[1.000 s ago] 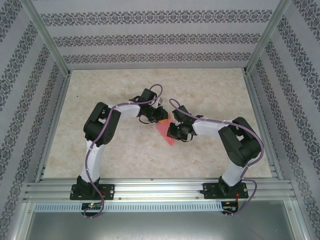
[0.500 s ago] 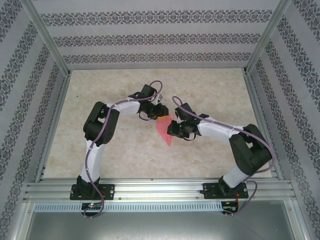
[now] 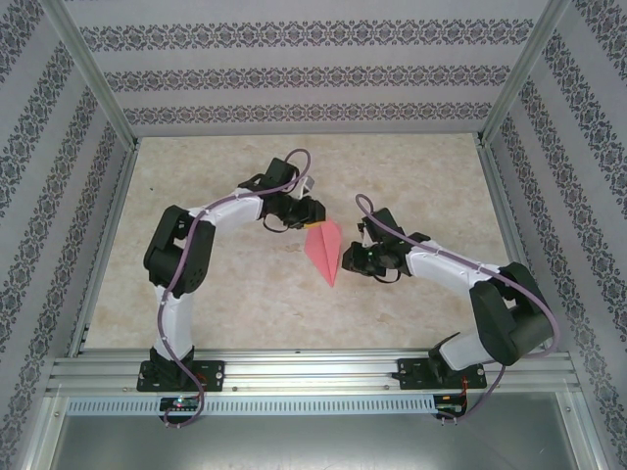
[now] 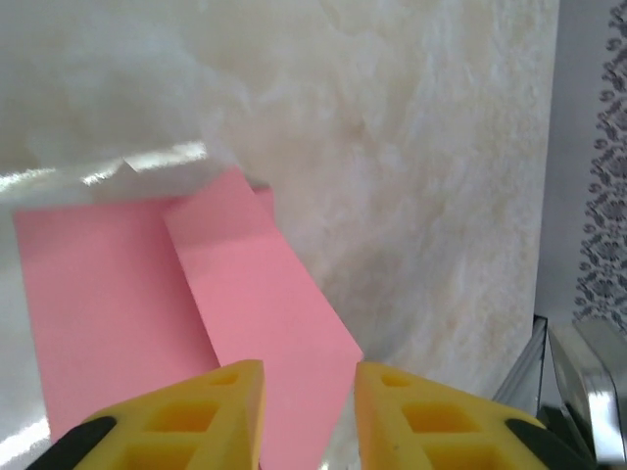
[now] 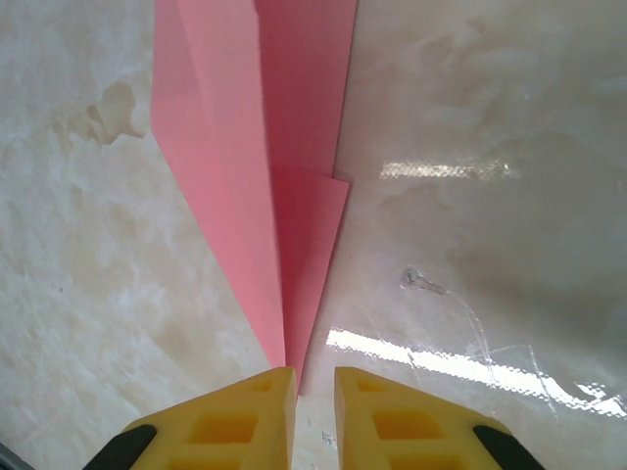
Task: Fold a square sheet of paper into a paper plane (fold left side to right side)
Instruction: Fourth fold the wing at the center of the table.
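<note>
The salmon-pink paper (image 3: pixel 324 251) lies flat mid-table, folded into a narrow pointed dart with its tip toward the arms: the paper plane. My left gripper (image 3: pixel 305 215) hovers at its wide far end. In the left wrist view the yellow fingers (image 4: pixel 233 392) stand apart over the paper (image 4: pixel 265 294), and the gripper (image 4: pixel 309 387) is open. My right gripper (image 3: pixel 349 260) sits just right of the pointed end. In the right wrist view the paper (image 5: pixel 245 147) narrows to a tip at the gripper (image 5: pixel 313 387), whose jaws are slightly parted over bare table.
The marble-look tabletop (image 3: pixel 421 176) is walled by patterned panels on three sides. An aluminium rail (image 3: pixel 294 367) runs along the near edge at the arm bases. The left wrist view catches the table's edge and a metal frame piece (image 4: pixel 578 362).
Both grippers have risen, the right also moving a little to the right. The folded paper now lies uncovered between them.
</note>
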Action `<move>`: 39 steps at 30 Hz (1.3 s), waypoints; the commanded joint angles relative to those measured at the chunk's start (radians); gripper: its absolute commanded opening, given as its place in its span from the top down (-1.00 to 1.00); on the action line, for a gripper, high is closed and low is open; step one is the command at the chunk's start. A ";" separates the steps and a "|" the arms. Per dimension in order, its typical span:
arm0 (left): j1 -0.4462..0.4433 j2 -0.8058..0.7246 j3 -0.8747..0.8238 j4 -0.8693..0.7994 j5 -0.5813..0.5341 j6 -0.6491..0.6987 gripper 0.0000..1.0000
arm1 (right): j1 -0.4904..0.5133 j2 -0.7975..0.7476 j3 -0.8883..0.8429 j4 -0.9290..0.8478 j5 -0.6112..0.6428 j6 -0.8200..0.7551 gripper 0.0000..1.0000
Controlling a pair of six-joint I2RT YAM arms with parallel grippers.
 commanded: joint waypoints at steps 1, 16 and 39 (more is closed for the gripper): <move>-0.054 -0.058 -0.052 0.078 0.060 0.009 0.41 | -0.019 -0.027 -0.018 0.017 -0.003 -0.025 0.63; -0.122 0.111 0.049 0.017 -0.003 0.039 0.47 | -0.016 -0.059 -0.069 0.101 -0.071 -0.005 0.64; -0.081 0.195 0.033 0.057 -0.021 0.037 0.50 | 0.131 0.183 0.072 0.173 -0.054 -0.022 0.81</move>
